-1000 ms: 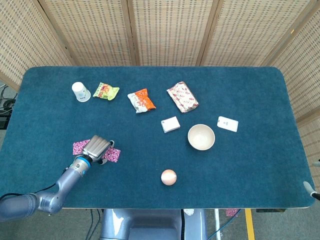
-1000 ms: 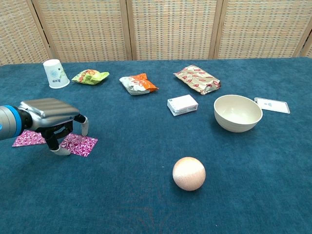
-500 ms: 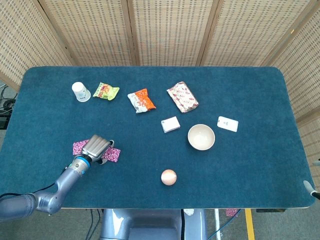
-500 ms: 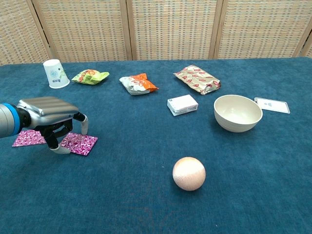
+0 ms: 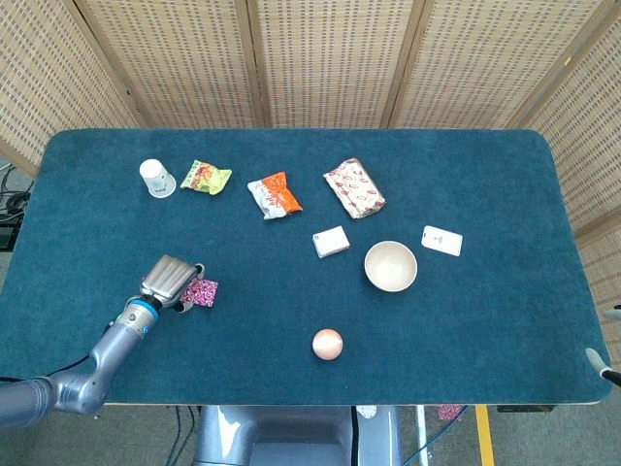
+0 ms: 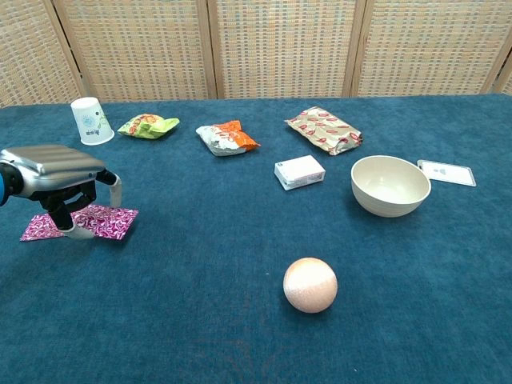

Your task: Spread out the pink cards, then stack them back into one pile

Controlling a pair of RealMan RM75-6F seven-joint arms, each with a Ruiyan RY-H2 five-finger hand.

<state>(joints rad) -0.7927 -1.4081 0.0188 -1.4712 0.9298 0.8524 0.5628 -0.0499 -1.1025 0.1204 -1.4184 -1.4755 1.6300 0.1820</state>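
The pink cards lie on the blue table near its front left. In the chest view they show as overlapping patterned cards, one corner sticking out to the left. My left hand hovers palm down over them, its fingers bent down and the fingertips gripping the right-hand card by its edges. Part of the cards is hidden under the hand. At the table's front right corner only a grey sliver of what may be my right hand shows, and its fingers cannot be made out.
A paper cup, a green snack bag, an orange bag and a red-white packet line the back. A small white box, a bowl, a white card and a ball sit mid-table.
My left hand has moved left, dragging the right-hand pink card with it. The two cards, side by side before, now overlap under the hand.
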